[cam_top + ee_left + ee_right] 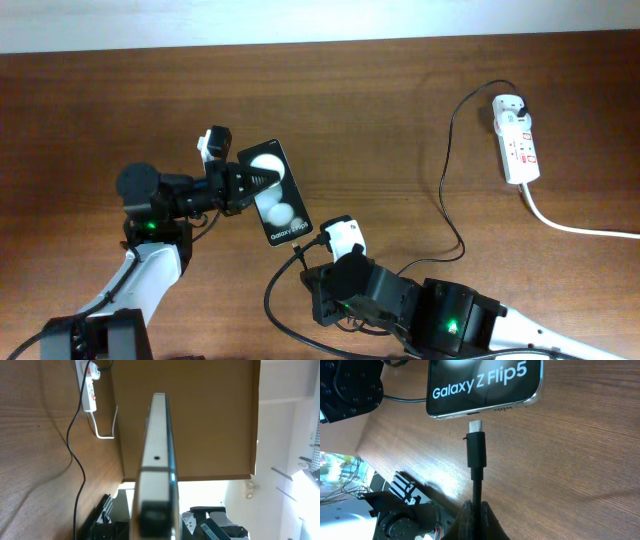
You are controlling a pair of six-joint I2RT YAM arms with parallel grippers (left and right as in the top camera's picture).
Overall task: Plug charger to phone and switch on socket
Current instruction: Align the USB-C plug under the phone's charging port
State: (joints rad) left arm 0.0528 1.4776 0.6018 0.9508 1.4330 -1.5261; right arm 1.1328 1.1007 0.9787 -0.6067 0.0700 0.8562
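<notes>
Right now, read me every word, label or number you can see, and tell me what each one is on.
"Galaxy Z Flip5": white letters on the screen of the phone, at the end facing the connector tip.
Red marks on the socket: too small to read.
On the charger: no text visible.

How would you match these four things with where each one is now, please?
1. black glossy rectangular phone
2. silver connector tip of the thin black charger cable
3. white elongated power strip
4. thick white cord

A. trails rightward out of the overhead view
B. lies flat at the table's far right
C. clamped in the left gripper
D. just short of the phone's port, cable in the right gripper

Pairs: 1-C, 2-D, 3-B, 4-A.
</notes>
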